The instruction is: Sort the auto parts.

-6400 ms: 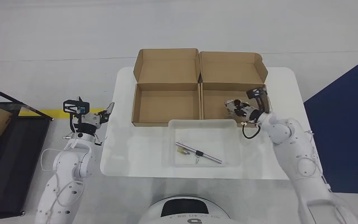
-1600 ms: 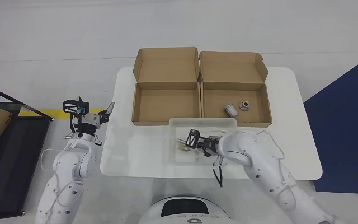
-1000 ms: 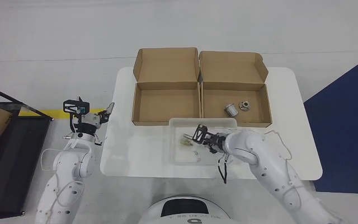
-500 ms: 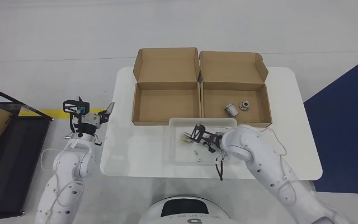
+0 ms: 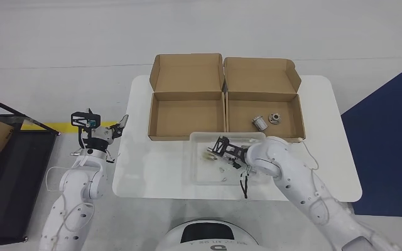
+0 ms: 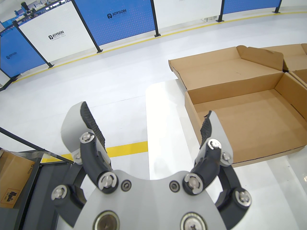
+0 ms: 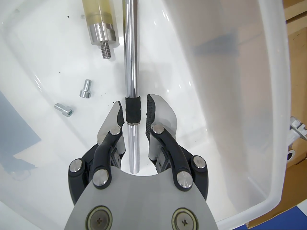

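Observation:
My right gripper [image 7: 134,111] [image 5: 217,149] is down inside the clear plastic tray [image 7: 271,72] [image 5: 195,177], open around a long chrome rod [image 7: 130,48] at its black band. The rod runs straight out ahead of the fingers. Beside it lie a short cylinder with a yellowish cap and threaded stud [image 7: 98,20] [image 5: 206,154] and two small bolts [image 7: 85,89] [image 7: 64,110]. My left gripper [image 6: 146,118] [image 5: 113,127] hangs open and holds nothing, off the table's left edge, near the left cardboard box [image 6: 251,120] [image 5: 186,116].
Two open cardboard boxes stand side by side behind the tray. The right box [image 5: 289,125] holds two small metal parts [image 5: 259,122] [image 5: 274,117]. A dark cart [image 5: 16,169] stands on the floor to the left of the white table [image 5: 326,163].
The right arm came from the right box, leaving parts there, and went down into the tray. Over the last second its gripper crept slightly toward the boxes. The left arm kept still.

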Tool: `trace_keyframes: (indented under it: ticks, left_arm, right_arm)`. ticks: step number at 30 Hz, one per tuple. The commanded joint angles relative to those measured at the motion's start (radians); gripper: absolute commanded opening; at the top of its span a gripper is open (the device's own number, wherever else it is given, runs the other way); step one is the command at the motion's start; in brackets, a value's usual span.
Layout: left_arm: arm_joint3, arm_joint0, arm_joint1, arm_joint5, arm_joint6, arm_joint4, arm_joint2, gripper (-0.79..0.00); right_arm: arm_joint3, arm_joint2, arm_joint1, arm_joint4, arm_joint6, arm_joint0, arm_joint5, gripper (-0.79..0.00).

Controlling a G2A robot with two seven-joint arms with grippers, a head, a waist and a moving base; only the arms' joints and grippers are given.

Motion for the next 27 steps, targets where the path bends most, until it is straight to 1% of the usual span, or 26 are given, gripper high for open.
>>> trace_keyframes:
  ticks: [1,5,8,12,17,21,25,26,27]
  left_arm:
    - [0.0,0.0,0.0,0.0,0.0,0.0,0.0,0.0]
    - [0.0,0.0,0.0,0.0,0.0,0.0,0.0,0.0]
    - [0.0,0.0,0.0,0.0,0.0,0.0,0.0,0.0]
    - [0.0,0.0,0.0,0.0,0.0,0.0,0.0,0.0]
    - [0.0,0.0,0.0,0.0,0.0,0.0,0.0,0.0]
    - [0.0,0.0,0.0,0.0,0.0,0.0,0.0,0.0]
    - [0.0,0.0,0.0,0.0,0.0,0.0,0.0,0.0]
    - [0.0,0.0,0.0,0.0,0.0,0.0,0.0,0.0]
    - [0.0,0.0,0.0,0.0,0.0,0.0,0.0,0.0]
  right_arm:
    - [-0.003,0.003,0.001,-0.011,-0.004,0.0,0.006,-0.551]
    - [-0.002,-0.014,0.002,-0.056,-0.043,-0.002,-0.027,-0.533]
    - [0.015,-0.014,0.002,-0.066,-0.081,-0.007,-0.029,-0.514]
    - [0.03,-0.015,0.001,-0.066,-0.09,-0.006,-0.025,-0.523]
    - [0.051,-0.018,-0.002,-0.055,-0.085,0.004,-0.023,-0.557]
    - [0.062,-0.021,-0.003,-0.047,-0.078,0.009,-0.025,-0.6]
    - [0.076,-0.026,-0.005,-0.044,-0.068,0.015,-0.021,-0.702]
    - [0.078,-0.028,-0.006,-0.044,-0.065,0.016,-0.02,-0.748]
    - [0.082,-0.031,-0.007,-0.049,-0.056,0.02,-0.013,-0.757]
